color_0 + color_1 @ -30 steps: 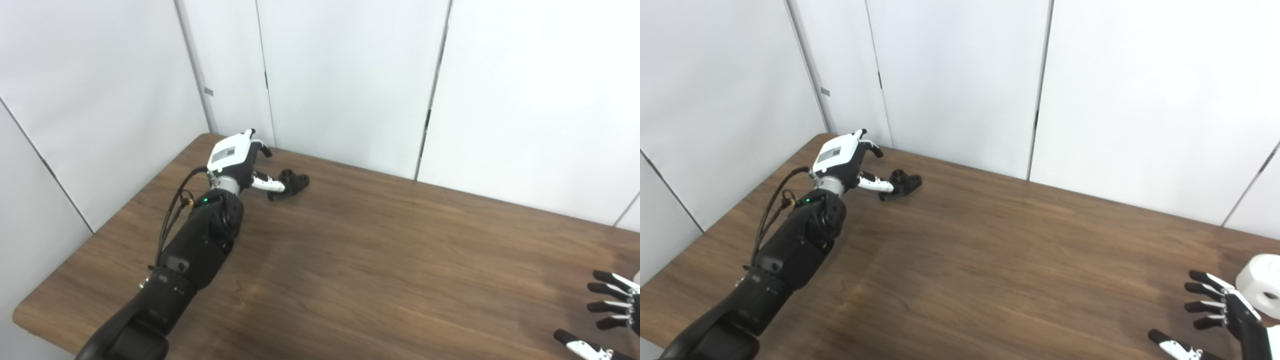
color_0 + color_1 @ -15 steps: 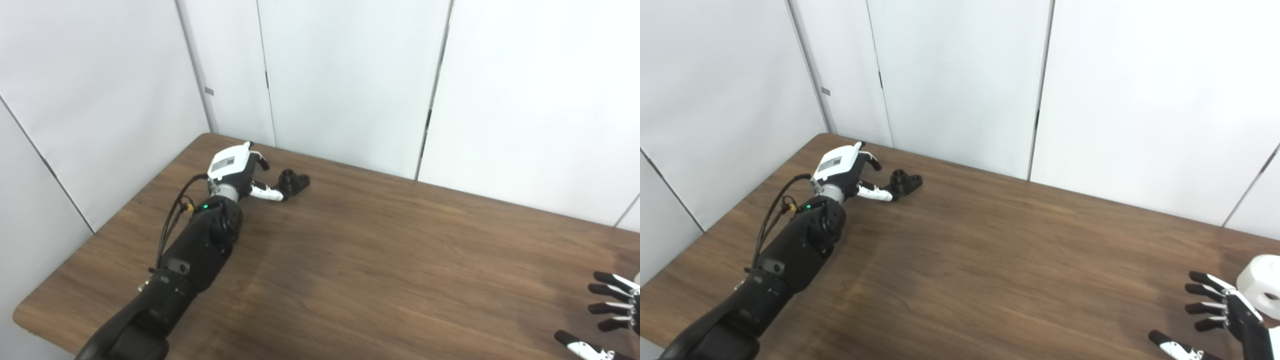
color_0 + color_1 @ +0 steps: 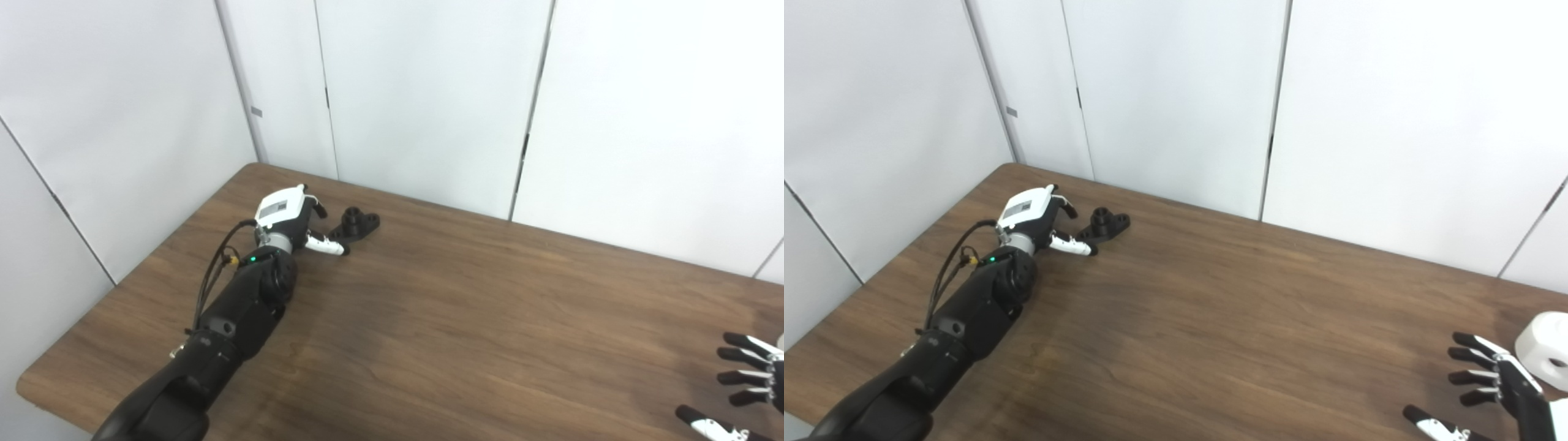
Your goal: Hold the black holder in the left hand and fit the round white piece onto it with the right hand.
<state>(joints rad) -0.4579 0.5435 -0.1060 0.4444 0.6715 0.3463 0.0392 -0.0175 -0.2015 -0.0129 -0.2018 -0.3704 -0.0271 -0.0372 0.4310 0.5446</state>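
The black holder (image 3: 357,223) lies on the brown table (image 3: 465,318) near its far left corner. My left hand (image 3: 294,217) rests low just left of the holder, its fingers apart, the thumb tip beside the holder's near end; nothing is held. The round white piece (image 3: 1545,356) sits at the right edge of the right eye view, cut off by the frame. My right hand (image 3: 1488,392) hovers to the left of it at the bottom right, fingers spread and open, apart from the piece.
White wall panels (image 3: 429,104) stand close behind the table's far edge and along its left side. The table's left front corner (image 3: 27,386) shows at the bottom left.
My left hand has dropped toward the table and drawn back a little from the holder. The holder, the white piece and my right hand have barely moved.
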